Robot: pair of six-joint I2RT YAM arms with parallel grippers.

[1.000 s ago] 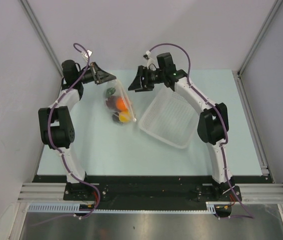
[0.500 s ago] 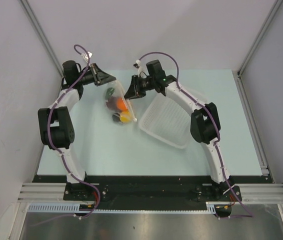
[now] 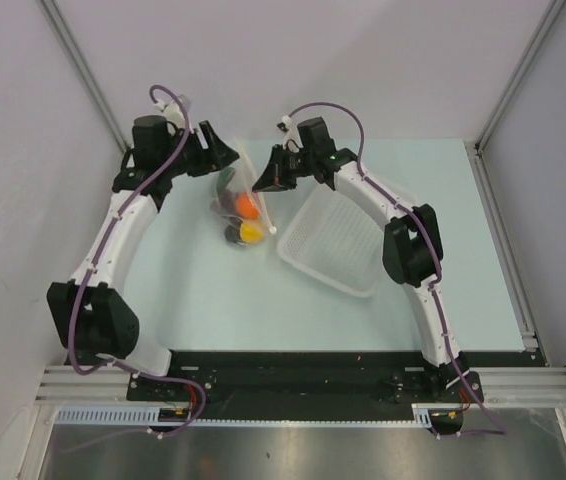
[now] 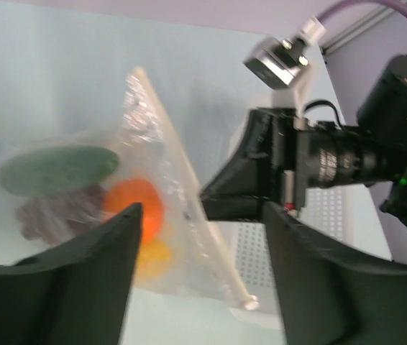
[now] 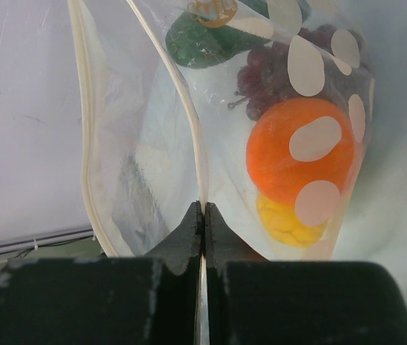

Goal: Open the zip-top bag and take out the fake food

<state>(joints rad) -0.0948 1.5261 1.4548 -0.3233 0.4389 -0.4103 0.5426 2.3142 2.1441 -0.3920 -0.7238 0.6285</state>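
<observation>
Bag: on table, 11 o'clock from its middle, mouth parted
Food: cucumber, grapes, orange ball, yellow fruit, all inside bag
Left gripper: jaws wide apart, holding nothing, at bag's 11 o'clock
Right gripper: clamped tight on one lip of bag's mouth
Basket: at bag's 4 o'clock, just beside

Soft, even light; left wrist view blurred; white printed dots on the zip-top bag.
</observation>
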